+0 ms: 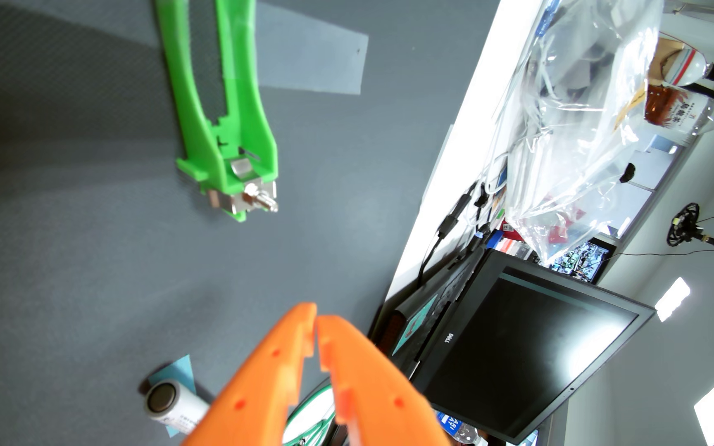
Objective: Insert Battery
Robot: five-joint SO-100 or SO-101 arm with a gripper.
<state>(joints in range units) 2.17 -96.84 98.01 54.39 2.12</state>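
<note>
Battery point(175, 407) lies on its side on a small blue patch point(179, 371) near the bottom of my wrist view, on the grey surface point(67, 257), its dark round end turned toward me and its white body partly hidden behind my left finger. My orange hand point(316, 319) has its fingertips all but touching, with nothing between them, and it is raised clear of the battery. Well apart, toward the top of the view, sits the green holder point(218, 98), a long open frame with a metal clip and spring point(252, 197) at its near end; a strip of translucent tape point(316, 60) lies under it. Beyond the surface's right edge stand a dark Dell monitor point(518, 351), a crumpled clear plastic bag point(583, 128), cables and bottles. Nothing lies between battery and holder.
</note>
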